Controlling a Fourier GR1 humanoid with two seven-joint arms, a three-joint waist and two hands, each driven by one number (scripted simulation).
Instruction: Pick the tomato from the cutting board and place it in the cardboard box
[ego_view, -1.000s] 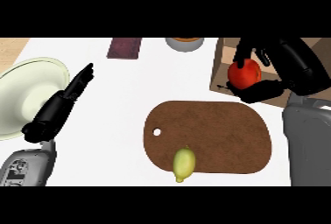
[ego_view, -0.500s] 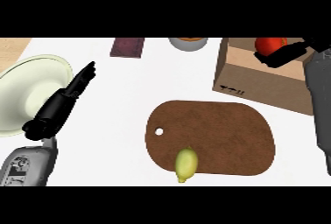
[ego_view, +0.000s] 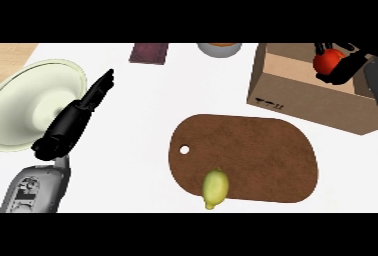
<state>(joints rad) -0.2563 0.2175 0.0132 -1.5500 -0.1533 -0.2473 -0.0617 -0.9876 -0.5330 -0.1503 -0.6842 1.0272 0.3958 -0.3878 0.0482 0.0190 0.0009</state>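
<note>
Nearest the viewer, a yellow-green fruit (ego_view: 215, 187) lies on the near edge of the brown cutting board (ego_view: 251, 150), its tip overhanging the white counter (ego_view: 148, 165). No tomato is on the board.

At the view's left, the left hand (ego_view: 74, 120) rests over the counter with its fingers straight and held together, just beside the pale green plate (ego_view: 29, 100); it holds nothing.

Farther back on the right stands the open cardboard box (ego_view: 310, 100). Above its opening, the right hand (ego_view: 345, 67) has its fingers curled round the red tomato (ego_view: 326, 61), which sits over the box interior, near the far right part of the opening. Whether it touches the box floor cannot be told.

At the far edge are a dark maroon block (ego_view: 149, 52) and a grey bowl (ego_view: 219, 48).

Handling, as a judgement: the tomato is probably light, smooth-skinned and therefore apt to slip, with soft flesh that bruises under squeezing. It is best held across its widest part, thumb and fingers on opposite sides, and lowered before release, not dropped.
</note>
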